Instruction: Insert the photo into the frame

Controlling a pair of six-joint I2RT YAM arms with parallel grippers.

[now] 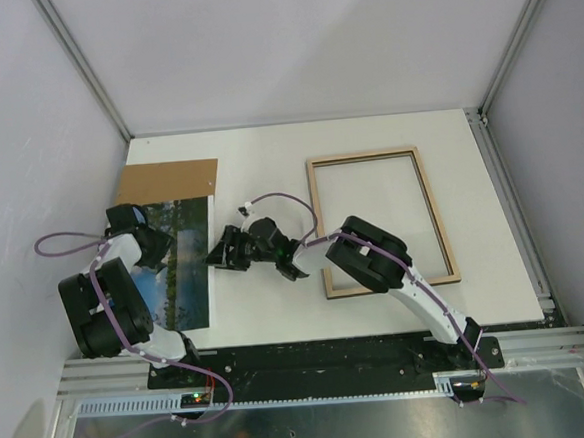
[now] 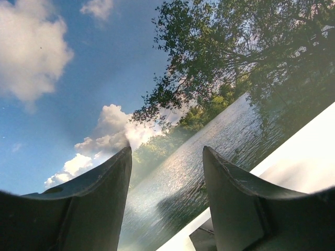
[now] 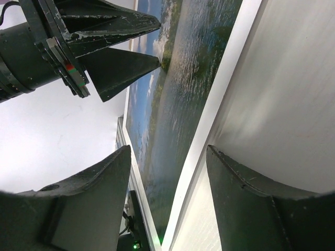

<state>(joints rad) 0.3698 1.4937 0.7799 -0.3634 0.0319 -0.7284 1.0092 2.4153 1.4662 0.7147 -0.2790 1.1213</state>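
From above, the photo [image 1: 187, 261] lay face up. The frame [image 1: 363, 156] sat well to its right, the left gripper [image 1: 159, 250] hung over it, and the right gripper [image 1: 219, 254] was at its right edge. In the left wrist view, the fingers stood parted over the photo, gripping nothing. In the right wrist view, the fingers stood spread either side of the photo's white border, not closed.

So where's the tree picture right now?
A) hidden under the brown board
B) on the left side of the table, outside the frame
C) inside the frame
B: the photo shows picture side up at the left of the table, while the frame sits apart on the right with nothing in it.
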